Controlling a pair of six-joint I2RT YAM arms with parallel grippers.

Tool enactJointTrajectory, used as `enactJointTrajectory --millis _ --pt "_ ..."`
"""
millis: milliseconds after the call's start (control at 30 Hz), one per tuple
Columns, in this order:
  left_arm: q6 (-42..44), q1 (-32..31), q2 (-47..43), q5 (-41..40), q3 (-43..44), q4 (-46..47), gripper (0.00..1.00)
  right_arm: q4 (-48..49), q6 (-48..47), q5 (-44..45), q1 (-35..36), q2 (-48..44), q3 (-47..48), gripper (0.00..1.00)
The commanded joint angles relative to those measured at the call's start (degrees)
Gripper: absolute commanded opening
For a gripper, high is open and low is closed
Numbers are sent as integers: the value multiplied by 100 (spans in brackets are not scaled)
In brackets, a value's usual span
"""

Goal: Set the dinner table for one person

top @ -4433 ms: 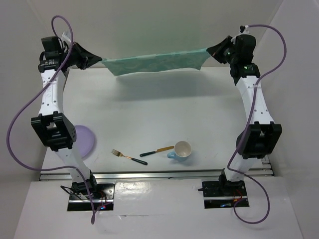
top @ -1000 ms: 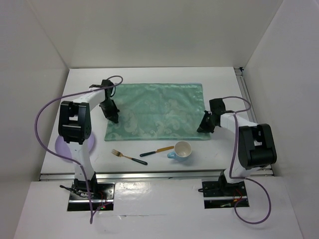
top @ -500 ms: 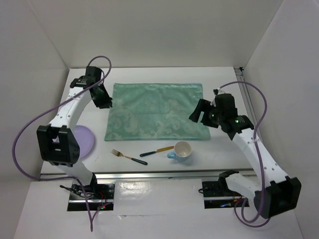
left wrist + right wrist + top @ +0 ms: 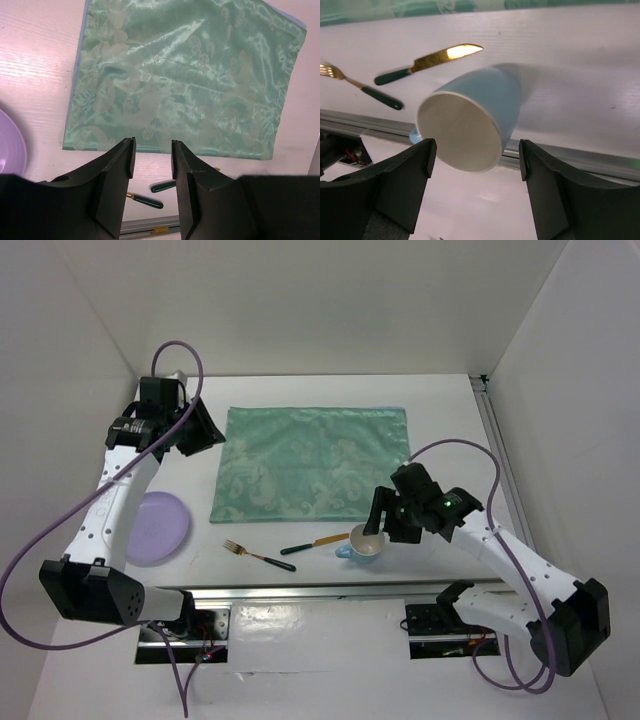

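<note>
Teal patterned cloth, the mat [image 4: 315, 465], is lying flat and spread out on the white tabletop [image 4: 450, 410], which is reaching out from under the mat on every side.

The left claw [image 4: 210, 432] is hovering just off the mat's far left corner. Its jaws are standing apart with nothing between them (through the gap the wrist view is showing the mat's near edge, bare tabletop and the handles of the knife and fork).

The right claw [image 4: 380, 520] is hanging just past the mat's near edge, toward its right corner. Its jaws are spread wide and released, flanking a light blue mug [image 4: 366, 542] without touching it.

The mug is sitting on the bare tabletop just beside the mat's near edge, with its mouth facing up and its handle pointing left.

A knife [image 4: 315, 542] with a gold blade and a dark green handle is lying just below the mat's near edge, about under its middle. A matching fork [image 4: 258, 555] is lying a little further from that edge, toward the mat's left corner.

A lilac plate [image 4: 155, 528] is resting near the mat's near left corner, out to the left and apart from the cloth.
</note>
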Motion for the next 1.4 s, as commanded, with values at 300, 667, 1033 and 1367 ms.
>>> enactJointTrajectory --millis 300,667,1033,1367 --pt "288 -8 -125 87 -104 -43 50 218 847 581 425 572 -563 47" --pt "288 -8 95 157 1 -43 50 -1012 190 2180 93 1210 2139 0" --pt "270 -131 157 273 -227 10 49 -133 -1490 1751 -2167 5131 5920 0" --pt "271 -183 516 149 -227 -43 51 -582 -1544 1364 -2608 7629 8569 0"
